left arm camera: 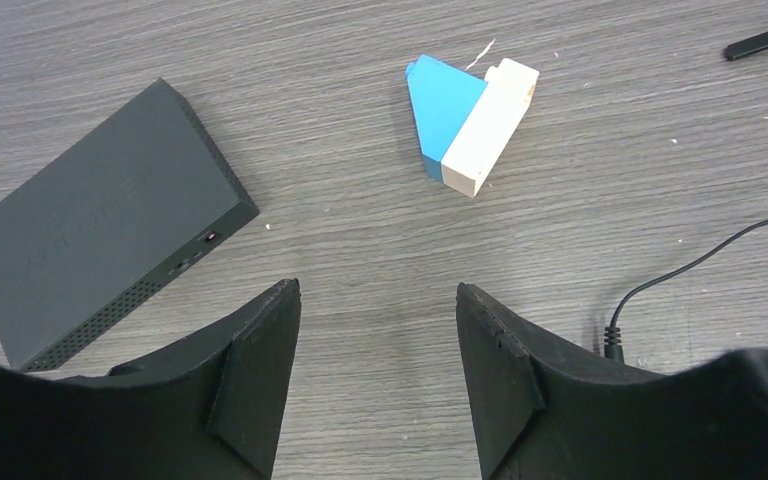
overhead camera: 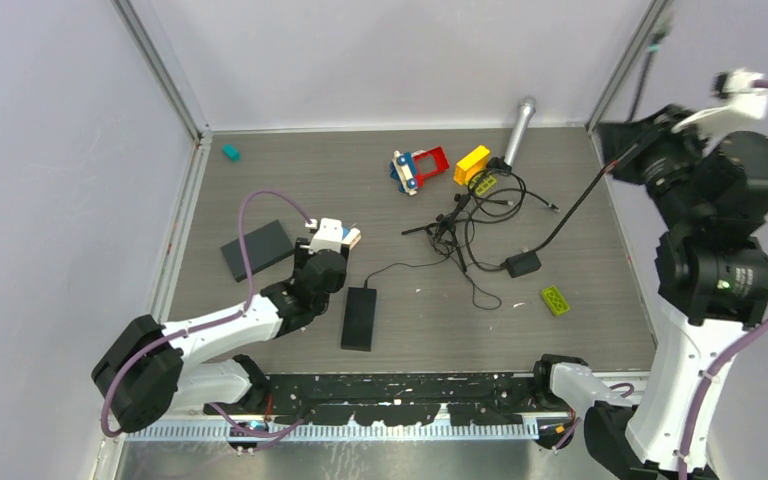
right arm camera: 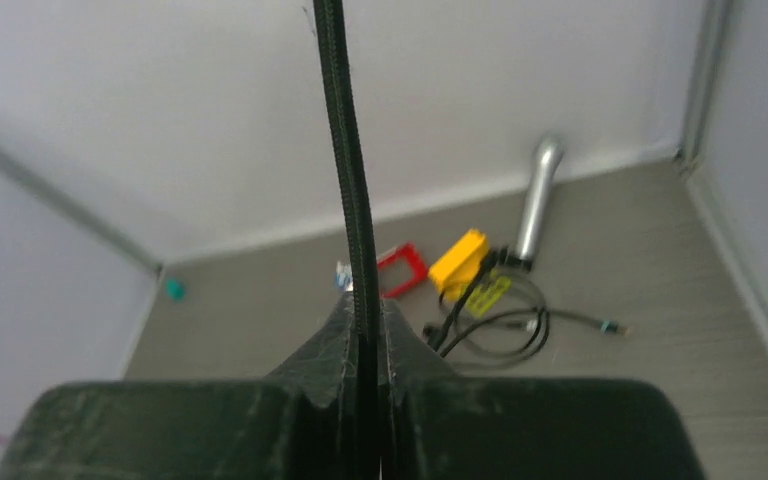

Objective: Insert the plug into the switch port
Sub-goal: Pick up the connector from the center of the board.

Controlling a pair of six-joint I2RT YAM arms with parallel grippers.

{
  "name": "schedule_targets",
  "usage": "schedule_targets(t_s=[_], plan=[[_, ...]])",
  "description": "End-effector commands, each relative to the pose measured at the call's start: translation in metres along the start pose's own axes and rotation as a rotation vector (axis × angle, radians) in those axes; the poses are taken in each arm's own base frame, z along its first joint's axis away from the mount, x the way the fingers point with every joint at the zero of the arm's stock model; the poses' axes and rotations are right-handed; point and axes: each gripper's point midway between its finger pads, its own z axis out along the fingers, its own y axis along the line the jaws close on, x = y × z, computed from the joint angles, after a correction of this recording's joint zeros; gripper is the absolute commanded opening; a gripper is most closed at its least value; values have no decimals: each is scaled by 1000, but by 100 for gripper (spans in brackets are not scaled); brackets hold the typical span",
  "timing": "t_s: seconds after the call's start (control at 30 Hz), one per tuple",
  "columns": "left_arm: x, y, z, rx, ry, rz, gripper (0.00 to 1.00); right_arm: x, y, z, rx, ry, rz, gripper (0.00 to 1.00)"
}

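The switch, a black box [overhead camera: 257, 248], lies flat left of centre; the left wrist view shows it [left arm camera: 100, 250] at the left with small ports along its near side. My left gripper [overhead camera: 326, 256] hangs low over bare table just right of it, open and empty [left arm camera: 378, 300]. My right gripper [overhead camera: 615, 160] is raised high at the far right and shut on a black cable [right arm camera: 345, 150]. That cable [overhead camera: 572, 210] slopes down to a small black adapter [overhead camera: 523, 265]. The cable's plug end runs out of view past the top of the right wrist view.
A blue-and-white block [left arm camera: 470, 115] lies just ahead of the left gripper. A flat black device [overhead camera: 359, 318] with a thin lead [left arm camera: 660, 280] lies to its right. Tangled cables [overhead camera: 480, 215], red, blue and yellow toys [overhead camera: 430, 168], a silver cylinder [overhead camera: 520, 125] and a green brick [overhead camera: 556, 300] lie beyond.
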Motion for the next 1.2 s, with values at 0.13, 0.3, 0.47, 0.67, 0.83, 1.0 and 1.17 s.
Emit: schedule_targets(t_s=[0.13, 0.3, 0.47, 0.67, 0.83, 1.0, 1.17], plan=[[-35, -10, -22, 127, -87, -121, 61, 115, 88, -52, -707, 330, 104, 1], [-38, -12, -40, 216, -108, -188, 61, 181, 108, -80, -879, 423, 165, 1], [-22, 5, -43, 162, -89, -154, 61, 297, 124, -90, -844, 737, -167, 1], [-10, 22, -47, 99, -67, -160, 62, 403, 130, -98, -714, 785, -693, 1], [-8, 32, -54, 86, -98, -202, 62, 452, 103, -91, -639, 802, -795, 2], [-7, 45, -58, 52, -148, -254, 63, 474, 72, -89, -549, 849, -899, 8], [-14, 36, -66, 137, -169, -281, 65, 472, 69, -90, -587, 795, -884, 6]])
